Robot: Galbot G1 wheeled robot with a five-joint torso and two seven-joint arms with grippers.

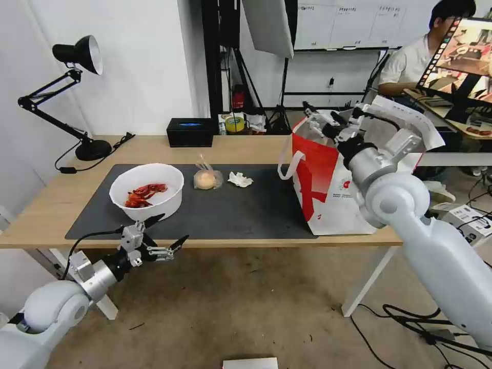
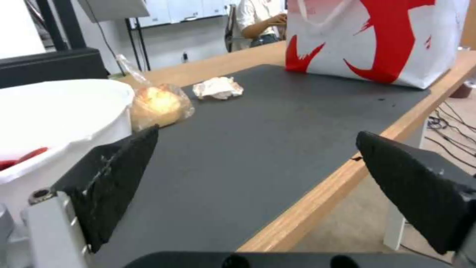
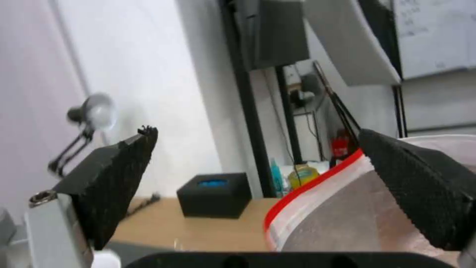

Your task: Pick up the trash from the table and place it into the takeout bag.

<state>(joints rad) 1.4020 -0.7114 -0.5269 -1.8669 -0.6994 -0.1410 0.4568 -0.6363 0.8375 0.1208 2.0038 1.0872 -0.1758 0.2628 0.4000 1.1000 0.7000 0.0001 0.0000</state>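
- Two grippers are what we count. Nearest us, the left gripper (image 1: 164, 229) hangs at about 7 o'clock in the head view, just off the near edge of the table (image 1: 61, 205), its fingers spread wide with nothing between them.
- One white bowl (image 1: 147, 190) holding red shells sits on the dark grey mat (image 1: 236, 210), just beyond the left gripper at its 12 o'clock; in the left wrist view the bowl (image 2: 59, 111) lies close beside one black fingertip (image 2: 119, 163), and we cannot tell whether they touch.
- One bagged beige bun (image 1: 207, 179) lies beside the bowl at its 3 o'clock, and one crumpled white tissue (image 1: 239, 179) lies just past the bun in the same direction.
- One red-and-white takeout bag (image 1: 328, 189) stands upright at the mat's 3 o'clock end. We see a small round red logo (image 1: 347, 185) and lines of red print on it, too small to read.
- Farther back, the right gripper (image 1: 319, 119) hovers over the bag's open rim, fingers wide apart and empty.
- One black box (image 1: 190, 132) and one black desk lamp (image 1: 77, 92) stand along the far edge.
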